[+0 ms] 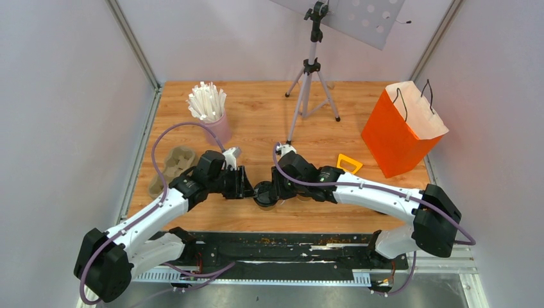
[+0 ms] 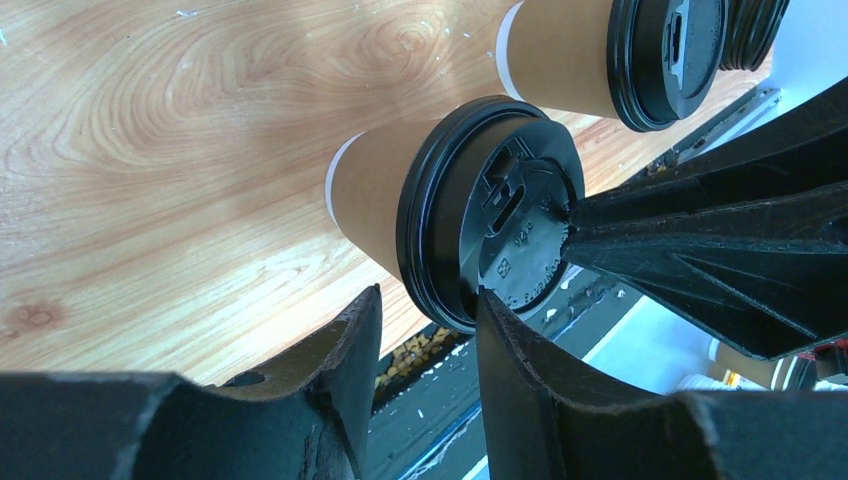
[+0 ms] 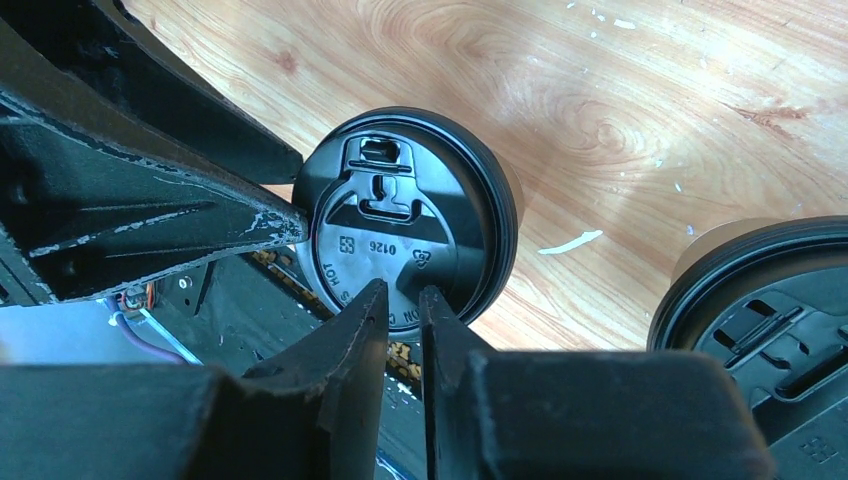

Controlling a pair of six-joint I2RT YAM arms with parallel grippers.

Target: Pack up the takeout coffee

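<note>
Top: coffee (image 1: pixel 265 194) stands lidded on surface (image 1: pixel 269 109), centre of near edge. L tool (image 1: pixel 247 187) and R tool (image 1: pixel 276 187) meet at it from either side.
L wrist: L tool part-wide, fingers straddle lid (image 2: pixel 520 230) rim. 2nd cup (image 2: pixel 570 50), also lidded, just beyond.
R wrist: R tool narrow, tips at lid rim; grip can't tell. Lid reads "0126", "HOT".

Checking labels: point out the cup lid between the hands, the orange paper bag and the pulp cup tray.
cup lid (image 3: pixel 400 215): right wrist view, centre.
orange paper bag (image 1: pixel 392 141): top view, front face.
pulp cup tray (image 1: pixel 172 165): top view, middle.
</note>
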